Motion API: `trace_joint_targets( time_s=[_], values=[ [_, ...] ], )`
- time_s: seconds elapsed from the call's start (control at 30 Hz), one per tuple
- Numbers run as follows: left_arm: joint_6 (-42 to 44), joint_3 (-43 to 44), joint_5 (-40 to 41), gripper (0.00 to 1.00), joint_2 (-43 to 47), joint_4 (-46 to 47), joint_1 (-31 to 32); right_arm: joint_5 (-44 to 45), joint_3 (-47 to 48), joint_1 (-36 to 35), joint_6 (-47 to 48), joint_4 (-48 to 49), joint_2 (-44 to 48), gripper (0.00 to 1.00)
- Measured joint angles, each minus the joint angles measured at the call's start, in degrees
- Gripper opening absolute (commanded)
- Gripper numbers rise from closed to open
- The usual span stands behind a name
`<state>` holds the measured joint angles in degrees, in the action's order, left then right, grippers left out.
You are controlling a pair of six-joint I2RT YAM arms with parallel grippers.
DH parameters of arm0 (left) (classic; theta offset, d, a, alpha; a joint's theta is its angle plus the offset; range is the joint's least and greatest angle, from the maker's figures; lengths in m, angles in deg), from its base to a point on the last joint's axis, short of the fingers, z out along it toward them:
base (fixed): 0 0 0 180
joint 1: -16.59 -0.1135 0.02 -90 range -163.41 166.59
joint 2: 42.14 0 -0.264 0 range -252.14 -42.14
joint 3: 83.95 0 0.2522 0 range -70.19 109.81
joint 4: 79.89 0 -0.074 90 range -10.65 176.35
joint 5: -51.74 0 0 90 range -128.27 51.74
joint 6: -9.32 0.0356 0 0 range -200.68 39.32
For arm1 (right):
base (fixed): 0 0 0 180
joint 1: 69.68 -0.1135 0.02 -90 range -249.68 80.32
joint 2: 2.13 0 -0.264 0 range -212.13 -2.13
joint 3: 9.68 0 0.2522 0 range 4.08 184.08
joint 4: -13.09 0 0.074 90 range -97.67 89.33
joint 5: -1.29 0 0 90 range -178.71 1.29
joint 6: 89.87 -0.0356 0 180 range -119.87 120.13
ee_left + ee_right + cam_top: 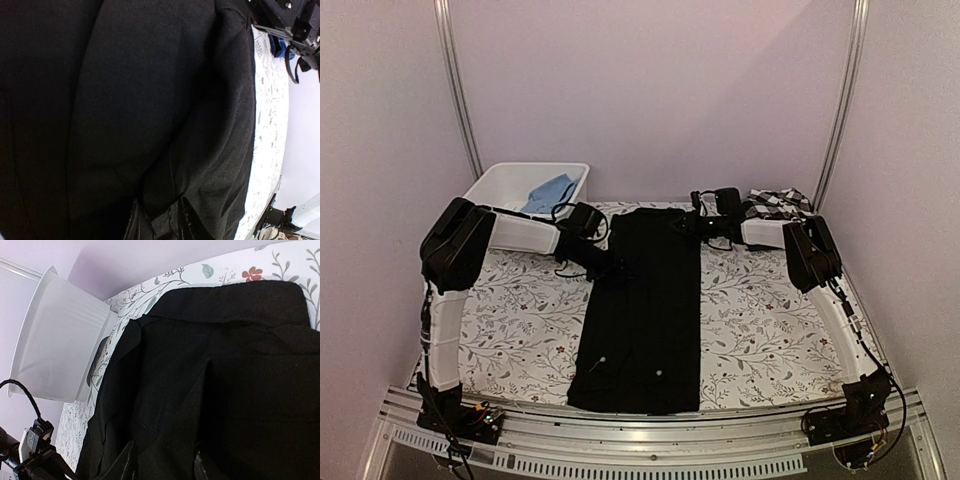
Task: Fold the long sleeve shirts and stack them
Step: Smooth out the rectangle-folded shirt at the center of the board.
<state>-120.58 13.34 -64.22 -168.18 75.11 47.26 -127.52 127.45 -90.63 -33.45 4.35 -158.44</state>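
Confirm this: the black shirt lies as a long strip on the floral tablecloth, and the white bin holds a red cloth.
Wrong colour: the cloth in the white bin is blue, as the top external view shows. The rest stands.

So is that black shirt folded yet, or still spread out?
Partly folded: the black shirt lies as one long narrow strip, sides turned in, not yet folded end to end.

Left arm (520, 236) and right arm (772, 232) reach inward at the far end. Left end effector (608, 264) has fingers (134, 225) narrowly apart; right end effector (686, 224), wider.
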Motion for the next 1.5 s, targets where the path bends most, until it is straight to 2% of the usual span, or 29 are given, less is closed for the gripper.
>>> trace_joint_targets(
  time_s=[0.3,0.53,1.0,1.1,1.33,1.4,1.5],
  values=[
    [-1.6,0.0,-0.92,0.01,-0.11,1.42,0.0,-1.95,0.0,0.0,-2.19,1.27,-0.44,0.12],
    [-2.16,-0.59,-1.05,0.0,-0.09,2.84,0.0,-2.51,0.0,0.13,-3.1,1.95,-0.44,0.0],
    [-3.26,-4.7,0.09,0.0,1.75,5.27,0.0,-4.87,0.0,2.64,-7.5,7.48,-0.42,0.0],
    [-3.48,-4.79,0.57,0.02,1.88,5.73,0.0,-5.27,0.0,2.75,-8.17,8.44,-0.42,0.06],
    [-3.98,-4.96,2.32,0.36,2.03,5.35,0.0,-5.73,-0.07,2.95,-8.92,9.49,-0.28,0.38],
    [-3.61,-5.07,3.08,0.37,2.64,4.9,0.0,-5.38,-0.9,3.04,-8.39,8.79,0.46,0.43],
    [-3.21,-5.2,5.53,0.37,4.55,3.37,0.0,-4.13,-3.04,3.06,-6.84,6.6,2.71,0.45]
  ],
)
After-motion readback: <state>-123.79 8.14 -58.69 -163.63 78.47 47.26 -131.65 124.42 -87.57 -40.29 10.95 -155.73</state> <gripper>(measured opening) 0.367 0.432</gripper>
